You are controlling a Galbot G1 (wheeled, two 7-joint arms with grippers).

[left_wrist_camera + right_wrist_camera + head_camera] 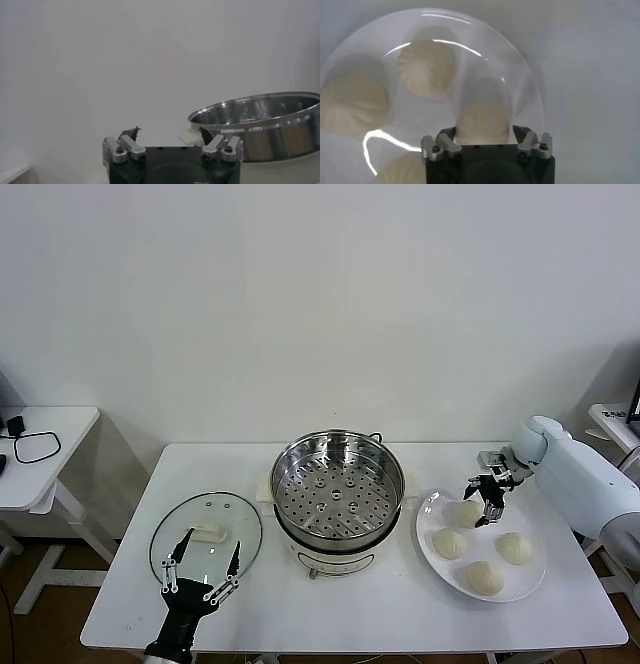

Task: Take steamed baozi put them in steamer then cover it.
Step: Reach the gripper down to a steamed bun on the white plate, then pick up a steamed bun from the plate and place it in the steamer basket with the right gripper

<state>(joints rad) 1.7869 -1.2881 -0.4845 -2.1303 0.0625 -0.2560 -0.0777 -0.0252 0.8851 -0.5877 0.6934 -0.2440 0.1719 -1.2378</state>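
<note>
Four cream-white baozi lie on a white plate at the right. My right gripper is open, low over the farthest baozi; in the right wrist view its jaws stand on either side of that baozi. The other three lie nearer the front. The steel steamer stands at mid table, its perforated tray bare. The glass cover lies flat to its left. My left gripper is open and empty over the cover's near edge.
The steamer's rim shows to one side in the left wrist view, beyond my left gripper. A small white side table with a black cable stands off to the left. The plate reaches close to the table's right front edge.
</note>
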